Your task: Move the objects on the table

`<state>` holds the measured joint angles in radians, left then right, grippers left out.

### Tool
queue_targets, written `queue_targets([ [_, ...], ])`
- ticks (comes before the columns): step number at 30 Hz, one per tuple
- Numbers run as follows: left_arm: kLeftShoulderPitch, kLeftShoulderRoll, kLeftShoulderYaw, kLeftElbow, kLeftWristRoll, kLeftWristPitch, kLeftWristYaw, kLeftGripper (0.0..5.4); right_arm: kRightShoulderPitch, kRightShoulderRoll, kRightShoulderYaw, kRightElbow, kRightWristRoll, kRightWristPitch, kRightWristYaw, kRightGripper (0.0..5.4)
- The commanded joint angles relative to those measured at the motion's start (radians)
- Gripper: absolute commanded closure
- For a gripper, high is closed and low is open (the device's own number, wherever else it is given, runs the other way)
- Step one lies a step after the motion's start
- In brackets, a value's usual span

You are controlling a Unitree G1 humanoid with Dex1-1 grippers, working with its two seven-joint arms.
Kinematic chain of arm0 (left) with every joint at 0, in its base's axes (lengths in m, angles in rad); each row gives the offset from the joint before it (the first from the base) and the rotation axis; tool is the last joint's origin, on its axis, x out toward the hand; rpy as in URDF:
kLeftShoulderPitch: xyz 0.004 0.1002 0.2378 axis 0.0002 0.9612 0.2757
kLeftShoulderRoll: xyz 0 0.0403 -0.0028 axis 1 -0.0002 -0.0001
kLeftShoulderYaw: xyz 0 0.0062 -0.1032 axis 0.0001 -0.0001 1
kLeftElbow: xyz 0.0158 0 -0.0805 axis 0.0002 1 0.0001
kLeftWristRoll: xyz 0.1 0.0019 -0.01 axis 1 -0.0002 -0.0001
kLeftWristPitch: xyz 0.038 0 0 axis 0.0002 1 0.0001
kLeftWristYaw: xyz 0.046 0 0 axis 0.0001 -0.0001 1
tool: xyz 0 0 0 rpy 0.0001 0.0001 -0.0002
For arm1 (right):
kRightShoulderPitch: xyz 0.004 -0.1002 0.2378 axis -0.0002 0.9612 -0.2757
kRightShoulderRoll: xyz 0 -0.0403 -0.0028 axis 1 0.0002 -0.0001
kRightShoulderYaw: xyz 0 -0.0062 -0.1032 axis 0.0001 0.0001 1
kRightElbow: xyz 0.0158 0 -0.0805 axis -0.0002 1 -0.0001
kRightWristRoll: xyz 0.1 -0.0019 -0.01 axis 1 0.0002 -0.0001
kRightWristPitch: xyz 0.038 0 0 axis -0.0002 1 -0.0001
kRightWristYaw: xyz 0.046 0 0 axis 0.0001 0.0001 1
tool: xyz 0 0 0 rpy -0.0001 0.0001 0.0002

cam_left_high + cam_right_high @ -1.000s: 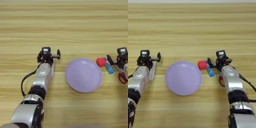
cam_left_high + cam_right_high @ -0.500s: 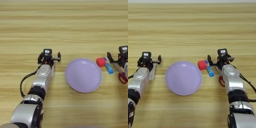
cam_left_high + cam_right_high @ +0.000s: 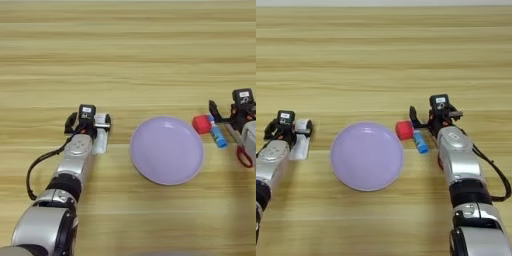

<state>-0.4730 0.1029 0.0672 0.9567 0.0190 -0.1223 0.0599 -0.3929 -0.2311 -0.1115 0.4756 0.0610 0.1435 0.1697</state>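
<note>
One blue stick [image 3: 420, 142] angles toward the near-right; white bar [image 3: 301, 141] lies near-far.

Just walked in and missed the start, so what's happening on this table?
A two-armed robot is working at a wooden table. Its left gripper is at a flat white bar, left of a round lilac plate. Its right gripper sits by a small red cube and a short blue stick, which lie just right of the plate's rim. The plate holds nothing, and neither gripper visibly has anything lifted off the table.
</note>
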Motion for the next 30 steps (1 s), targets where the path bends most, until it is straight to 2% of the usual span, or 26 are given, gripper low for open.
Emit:
queue_targets([
  [1,0.033,0.011,0.0,0.007,-0.001,0.018,-0.031,0.0,0.01,0.025,0.017,-0.032,-0.01,0.022,-0.024,0.05],
  [7,0.063,0.005,-0.008,-0.025,-0.002,0.029,-0.072,0.0,0.014,0.04,0.028,-0.055,-0.014,0.039,-0.041,0.05],
  [12,0.077,-0.023,-0.001,-0.082,-0.049,0.019,-0.156,0.0,0.014,0.052,0.033,-0.066,-0.02,0.05,-0.049,0.05],
  [30,0.106,0.019,-0.004,-0.027,-0.031,0.127,-0.156,0.0,0.011,0.088,0.051,-0.092,-0.035,0.073,-0.081,0.05],
])
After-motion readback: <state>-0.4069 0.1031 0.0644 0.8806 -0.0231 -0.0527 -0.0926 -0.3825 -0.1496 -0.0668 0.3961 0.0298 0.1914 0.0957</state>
